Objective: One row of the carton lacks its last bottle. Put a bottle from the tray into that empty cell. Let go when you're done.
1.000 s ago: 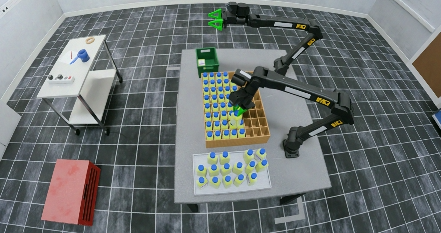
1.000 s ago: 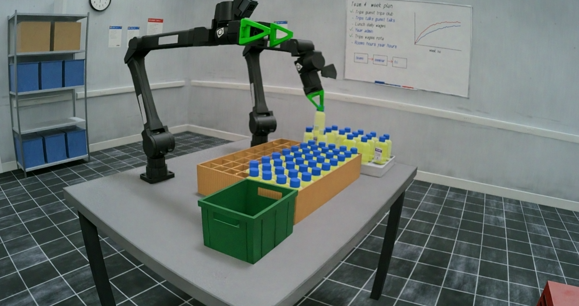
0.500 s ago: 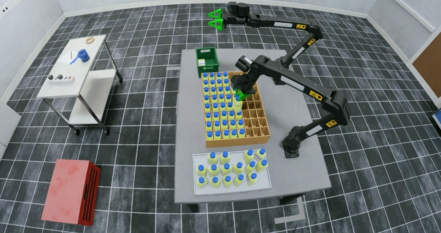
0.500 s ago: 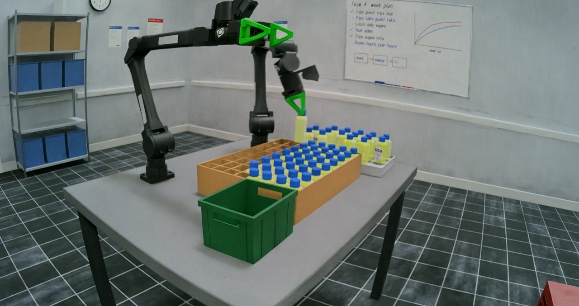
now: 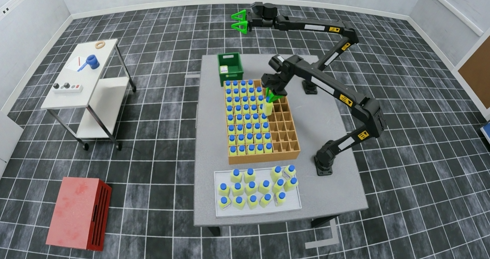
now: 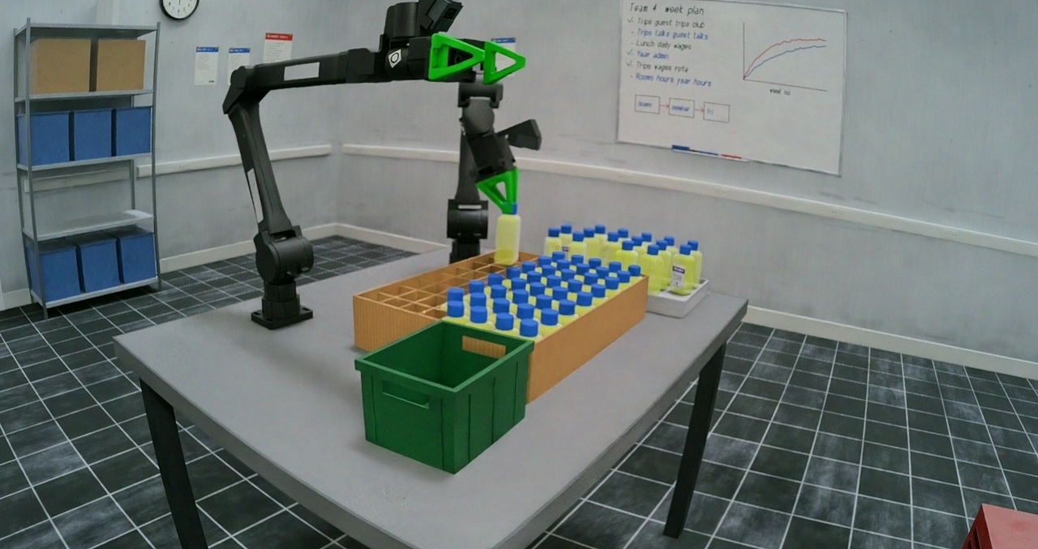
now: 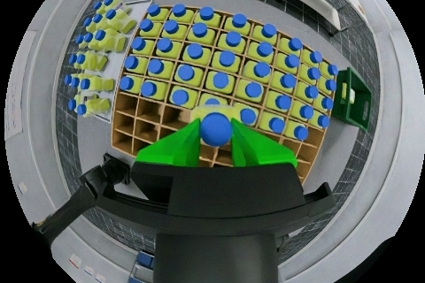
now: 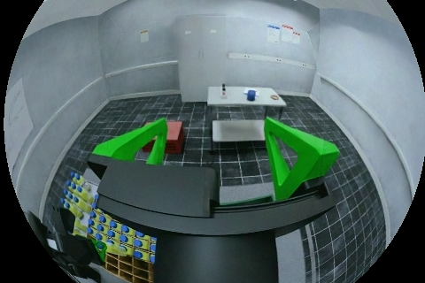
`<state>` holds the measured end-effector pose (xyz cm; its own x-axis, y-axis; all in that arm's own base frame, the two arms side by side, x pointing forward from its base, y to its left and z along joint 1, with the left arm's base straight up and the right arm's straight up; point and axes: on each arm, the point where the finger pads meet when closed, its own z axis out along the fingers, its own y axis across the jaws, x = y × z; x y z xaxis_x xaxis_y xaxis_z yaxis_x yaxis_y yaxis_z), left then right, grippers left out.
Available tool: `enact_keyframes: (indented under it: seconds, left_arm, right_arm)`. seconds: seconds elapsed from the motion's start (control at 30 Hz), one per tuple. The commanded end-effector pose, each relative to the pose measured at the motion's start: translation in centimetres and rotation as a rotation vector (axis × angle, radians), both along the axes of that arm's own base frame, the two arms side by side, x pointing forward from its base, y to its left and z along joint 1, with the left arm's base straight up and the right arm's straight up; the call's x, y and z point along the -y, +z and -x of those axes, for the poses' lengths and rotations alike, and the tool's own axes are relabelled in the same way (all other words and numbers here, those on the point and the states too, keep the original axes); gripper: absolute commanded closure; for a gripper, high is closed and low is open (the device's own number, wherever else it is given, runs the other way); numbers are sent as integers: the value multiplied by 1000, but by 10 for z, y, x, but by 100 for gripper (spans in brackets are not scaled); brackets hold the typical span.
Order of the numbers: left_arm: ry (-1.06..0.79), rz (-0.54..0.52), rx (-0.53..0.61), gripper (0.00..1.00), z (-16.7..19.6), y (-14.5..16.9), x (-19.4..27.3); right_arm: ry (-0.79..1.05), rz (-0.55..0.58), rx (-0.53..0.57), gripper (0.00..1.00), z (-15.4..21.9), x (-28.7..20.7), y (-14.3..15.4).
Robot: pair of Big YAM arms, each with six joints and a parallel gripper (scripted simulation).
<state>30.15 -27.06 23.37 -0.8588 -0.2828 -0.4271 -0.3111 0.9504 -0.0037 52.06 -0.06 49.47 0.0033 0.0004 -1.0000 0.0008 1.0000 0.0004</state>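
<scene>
My left gripper [image 5: 269, 99] [image 6: 512, 208] [image 7: 215, 123] is shut on the blue cap of a yellow bottle [image 5: 267, 109] [image 6: 507, 239], holding it upright above the carton [image 5: 263, 158] [image 6: 588, 340], beside the filled part. The row nearest the green crate holds bottles except in its fifth cell [image 5: 257, 83] [image 7: 316, 134]; the other rows reach five bottles where visible. The held bottle and arm hide some cells. The tray [image 5: 295, 204] [image 6: 682, 303] holds many upright bottles. My right gripper [image 5: 233, 21] [image 6: 503, 59] [image 8: 215, 123] is open and empty, high beyond the crate end.
The green crate [image 5: 230, 75] [image 6: 446, 415] [image 7: 361, 112] stands against the carton's far end, with a pale item inside. Several empty columns lie on the carton's arm side. Standing bottle caps fill the other side. Both arm bases are on the table's arm side.
</scene>
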Motion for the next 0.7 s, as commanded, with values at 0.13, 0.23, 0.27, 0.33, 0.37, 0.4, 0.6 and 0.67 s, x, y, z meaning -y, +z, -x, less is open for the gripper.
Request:
enact_keyframes:
  seconds: [0.13,0.23,0.27,0.33,0.37,0.4,0.6,0.67]
  left_arm:
    - [-41,76,69,71,3,32,47]
    - [-55,75,68,71,7,31,52]
    - [-64,78,68,71,11,31,56]
    - [-73,78,68,71,14,30,61]
    - [-86,78,65,71,20,28,67]
    - [-94,78,64,71,23,27,71]
    - [-137,79,61,71,45,22,94]
    - [-145,80,61,71,49,21,98]
  right_arm:
    - [-4,2,81,0,-5,3,48]
    - [-4,2,81,0,-5,3,48]
    - [-4,2,81,0,-5,3,48]
    - [-4,2,81,0,-5,3,48]
    - [-4,2,81,0,-5,3,48]
    - [-4,2,81,0,-5,3,48]
    - [-4,2,81,0,-5,3,48]
    - [-4,2,81,0,-5,3,48]
